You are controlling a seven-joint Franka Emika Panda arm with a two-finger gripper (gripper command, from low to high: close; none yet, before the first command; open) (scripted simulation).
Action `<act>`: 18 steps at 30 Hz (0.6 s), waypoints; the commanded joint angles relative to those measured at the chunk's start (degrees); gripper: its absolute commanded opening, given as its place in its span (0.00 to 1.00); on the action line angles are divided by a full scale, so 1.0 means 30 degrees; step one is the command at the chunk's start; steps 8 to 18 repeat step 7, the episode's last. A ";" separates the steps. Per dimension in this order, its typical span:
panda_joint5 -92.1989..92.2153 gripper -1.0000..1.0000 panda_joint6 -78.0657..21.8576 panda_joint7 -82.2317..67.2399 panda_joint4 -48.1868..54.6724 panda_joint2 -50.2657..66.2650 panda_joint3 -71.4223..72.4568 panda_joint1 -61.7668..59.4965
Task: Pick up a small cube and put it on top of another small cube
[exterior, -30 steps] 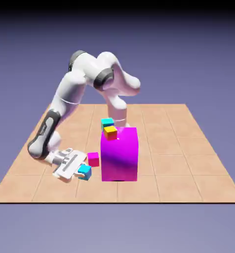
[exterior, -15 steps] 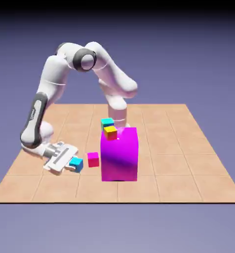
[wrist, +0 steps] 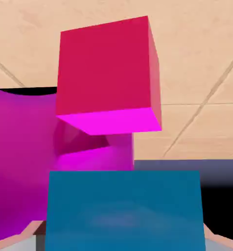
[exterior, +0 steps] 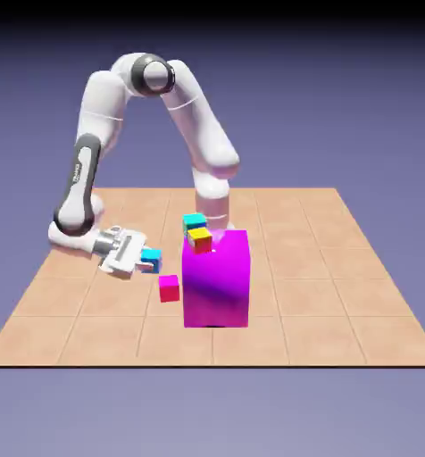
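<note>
1. Now clamped on the small cube (exterior: 151,260), the gripper (exterior: 143,259) at the end of the white arm (exterior: 84,183); fingers closed against its sides, cube pinched at the fingertips.
2. Held clear of the table (exterior: 341,286), above the tan tiles, toward the exterior view's left.
3. Sky-blue on the faces that show, darker blue from the hand view, where the small cube (wrist: 123,211) fills the bottom of the picture.
4. Barely visible there, the grey finger tips (wrist: 33,240), only slivers at the bottom corners beside the cube.
5. Just below and slightly to the exterior view's right of the held cube, resting on the table: a small pink cube (exterior: 169,287), apart from it, not touching.
6. Seen from the hand view as a large red-pink block with a bright magenta lit face, the small pink cube (wrist: 108,73) beyond the blue one.
7. Right beside the pink cube, on the exterior view's right: a tall magenta block (exterior: 217,278), standing upright on the table, much bigger than the small cubes.
8. Partly in the hand view too, the tall magenta block (wrist: 20,152), filling the left side behind the pink cube.
9. Overlapping the magenta block's top left in the exterior view: an orange-yellow cube (exterior: 200,238), and just past it a teal cube (exterior: 194,220); exact contact between those two hard to tell.
</note>
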 commanded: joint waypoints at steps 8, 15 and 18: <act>-0.1193 1.00 -0.2494 0.0813 0.1615 -0.0815 -0.0615 -0.0781; -0.1193 1.00 -0.2494 0.0813 0.1615 -0.0815 -0.0615 -0.0781; -0.1193 1.00 -0.2494 0.0813 0.1615 -0.0815 -0.0615 -0.0781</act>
